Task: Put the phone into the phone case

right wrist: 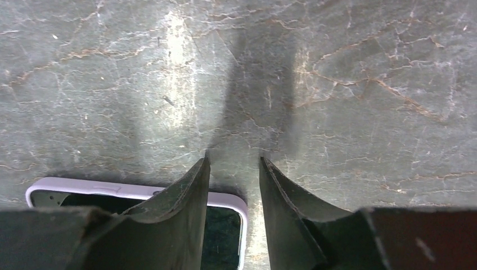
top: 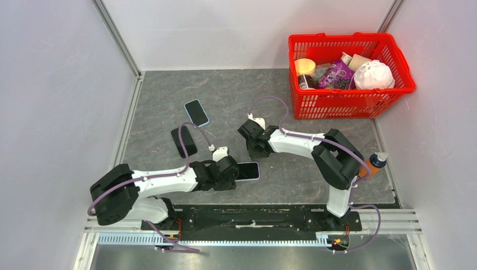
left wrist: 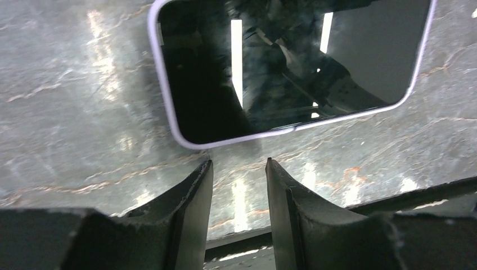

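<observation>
1. The table mat (top: 292, 180) is grey, stone-veined and shiny under the lights. A red plastic lattice basket (top: 332, 104) sits in the far right corner.
2. The phone (top: 248, 171) is a flat rounded rectangle of glossy black glass with a lilac rim. It lies face up near the front edge, between both grippers.
3. The left gripper (left wrist: 239, 161) has its dark wedge fingers parted and empty, tips just short of the phone's edge.
4. The right gripper (right wrist: 234, 160) is also spread and empty, with one finger over a phone corner.
5. A black slab (top: 184, 141) lies apart, far left.
</observation>
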Controlling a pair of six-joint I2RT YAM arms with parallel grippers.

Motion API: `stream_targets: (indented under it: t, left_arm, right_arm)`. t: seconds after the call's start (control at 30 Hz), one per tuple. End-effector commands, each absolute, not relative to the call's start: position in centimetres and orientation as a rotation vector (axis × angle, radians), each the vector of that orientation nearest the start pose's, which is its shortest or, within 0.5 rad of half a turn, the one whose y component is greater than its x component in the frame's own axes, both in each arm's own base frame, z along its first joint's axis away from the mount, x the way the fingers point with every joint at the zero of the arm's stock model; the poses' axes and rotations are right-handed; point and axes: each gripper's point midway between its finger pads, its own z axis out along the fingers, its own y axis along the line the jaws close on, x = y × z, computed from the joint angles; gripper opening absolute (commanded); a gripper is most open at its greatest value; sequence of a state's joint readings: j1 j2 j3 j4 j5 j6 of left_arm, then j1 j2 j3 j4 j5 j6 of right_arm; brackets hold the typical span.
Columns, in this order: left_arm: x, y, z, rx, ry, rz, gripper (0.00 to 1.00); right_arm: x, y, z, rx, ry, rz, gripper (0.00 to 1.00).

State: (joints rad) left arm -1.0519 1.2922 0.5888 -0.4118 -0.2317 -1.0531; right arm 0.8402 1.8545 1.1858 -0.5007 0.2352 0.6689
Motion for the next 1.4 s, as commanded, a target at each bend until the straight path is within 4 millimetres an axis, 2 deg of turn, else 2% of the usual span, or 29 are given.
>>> stream_targets:
  t: [0.0,0.17,0.4,0.53,0.67,0.77,0.83,0.9,1.0,1.07,1.13,1.2,1.37]
  left_arm:
    - [14.2,-23.3,0.7,-0.140,2.683,-0.341,0.47]
    - [16.2,-23.1,0.6,-0.120,2.659,-0.248,0.47]
    - [18.9,-21.6,-0.5,-0.168,2.671,-0.190,0.46]
    - [21.3,-20.5,-0.2,-0.193,2.652,-0.170,0.46]
    - [23.1,-20.4,0.5,-0.198,2.644,-0.182,0.45]
    - [23.3,-20.7,1.3,-0.185,2.639,-0.211,0.45]
    - [23.1,-20.9,1.8,-0.174,2.636,-0.240,0.46]
    - [22.8,-21.2,2.4,-0.149,2.629,-0.275,0.52]
    - [22.5,-21.9,3.4,-0.078,2.597,-0.315,0.66]
    - [22.4,-22.7,3.9,-0.018,2.587,-0.332,0.75]
    - [22.3,-23.6,4.1,0.034,2.578,-0.334,0.80]
    - [22.3,-24.2,4.3,0.057,2.569,-0.333,0.83]
    - [22.1,-26.9,4.2,0.131,2.569,-0.373,0.87]
  right_arm:
    - [26.4,26.5,1.4,-0.197,2.692,0.062,0.45]
    - [23.8,25.8,0.7,-0.229,2.736,0.088,0.44]
    - [20.3,26.1,0.8,-0.253,2.758,0.150,0.43]
    - [18.3,27.1,1.0,-0.248,2.772,0.248,0.43]
    - [16.8,28.8,0.7,-0.239,2.784,0.351,0.43]
    - [17.1,28.5,0.6,-0.195,2.770,0.336,0.43]
    - [17.6,27.6,1.4,-0.155,2.732,0.300,0.43]
    - [18.3,26.4,2.5,-0.105,2.693,0.278,0.45]
    - [19.5,24.5,4.5,-0.008,2.628,0.280,0.54]
    - [20.1,23.3,5.8,0.058,2.584,0.301,0.64]
    - [20.6,22.2,7.0,0.109,2.545,0.324,0.73]
    - [21.0,21.5,8.0,0.142,2.510,0.341,0.78]
    - [21.1,20.4,8.9,0.165,2.490,0.332,0.83]
